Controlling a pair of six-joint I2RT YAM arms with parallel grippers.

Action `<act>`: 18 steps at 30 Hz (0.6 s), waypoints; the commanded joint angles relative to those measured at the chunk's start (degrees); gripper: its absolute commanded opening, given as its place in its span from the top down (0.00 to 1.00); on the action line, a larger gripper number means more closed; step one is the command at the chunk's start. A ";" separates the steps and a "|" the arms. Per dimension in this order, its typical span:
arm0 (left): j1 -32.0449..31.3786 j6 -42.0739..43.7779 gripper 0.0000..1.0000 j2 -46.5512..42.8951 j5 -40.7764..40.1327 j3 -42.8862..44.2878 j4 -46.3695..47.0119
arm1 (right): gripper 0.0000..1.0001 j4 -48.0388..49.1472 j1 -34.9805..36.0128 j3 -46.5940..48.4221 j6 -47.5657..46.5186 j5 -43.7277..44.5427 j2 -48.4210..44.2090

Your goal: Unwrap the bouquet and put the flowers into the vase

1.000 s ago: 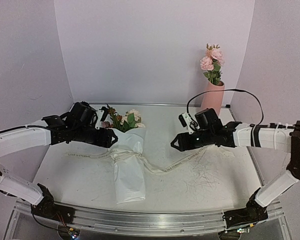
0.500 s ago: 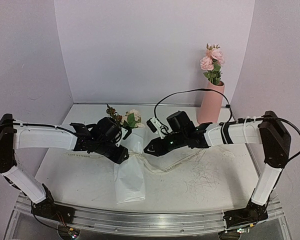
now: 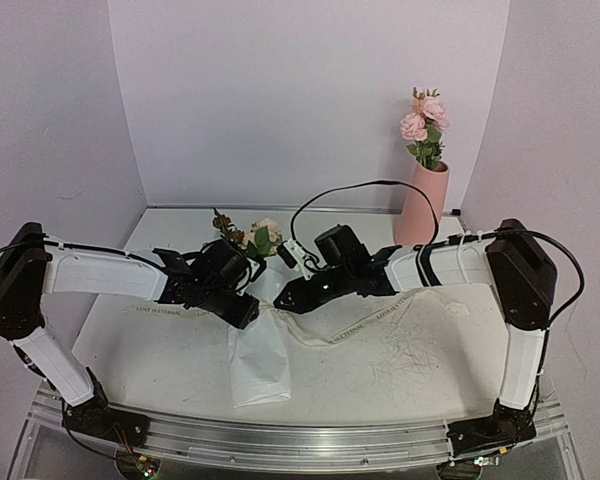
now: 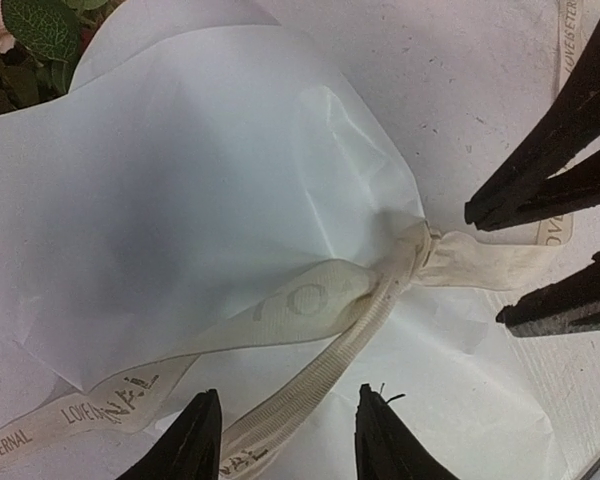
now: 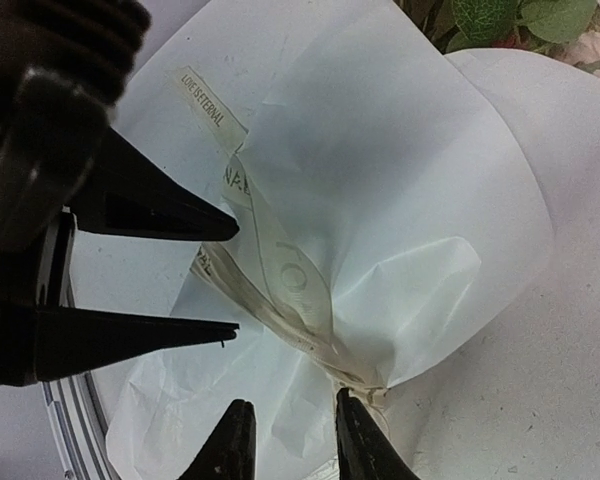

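**1. Containers and contents**

1.1 The tall, slender matte pink vase [image 3: 427, 200] stands upright at the 2 o'clock corner of the white table [image 3: 420, 365]. It holds a pair of bright pink roses [image 3: 416, 125] with green leaves, which rise from its round mouth.

1.2 The bouquet [image 3: 260, 320] lies flat near the table centre, well apart from the vase. Its white paper cone [image 3: 258, 365] points its closed end to 6 o'clock and its open end to 12 o'clock.

1.3 The flowers [image 3: 265, 232], cream, pale pink and brownish artificial roses with green leaves, are inside the paper cone. Only their heads and leaves show, at the 12 o'clock opening.

**2. Binding**

2.1 A cream lettered fabric ribbon [image 4: 310, 300] cinches the cone at mid-length and is tied in a knot [image 4: 420, 250]. In the top view its loose tails trail across the table toward 9 o'clock and 3 o'clock.

**3. Claws**

3.1 The left claw [image 4: 290, 392] reaches in from 9 o'clock and sits low over the cinched part of the wrap. Its fingers stand apart, with a band of the ribbon lying in the gap between them.

3.2 The right claw [image 5: 293, 398] reaches in from 3 o'clock, tip to tip with the left claw. Its fingers stand apart by a narrow gap over the paper, and one fingertip is just beside the knot.
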 commanded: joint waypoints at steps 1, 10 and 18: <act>0.06 1.03 0.55 1.33 -0.73 2.92 1.73 | 0.71 0.81 0.42 3.26 -0.46 -0.72 2.14; 0.04 1.06 0.68 1.03 0.53 3.11 3.01 | 0.73 0.98 0.59 6.00 0.51 -1.24 6.47; 0.04 -0.72 1.00 0.53 -3.15 2.99 3.26 | 0.89 0.90 0.59 3.22 0.61 1.00 6.18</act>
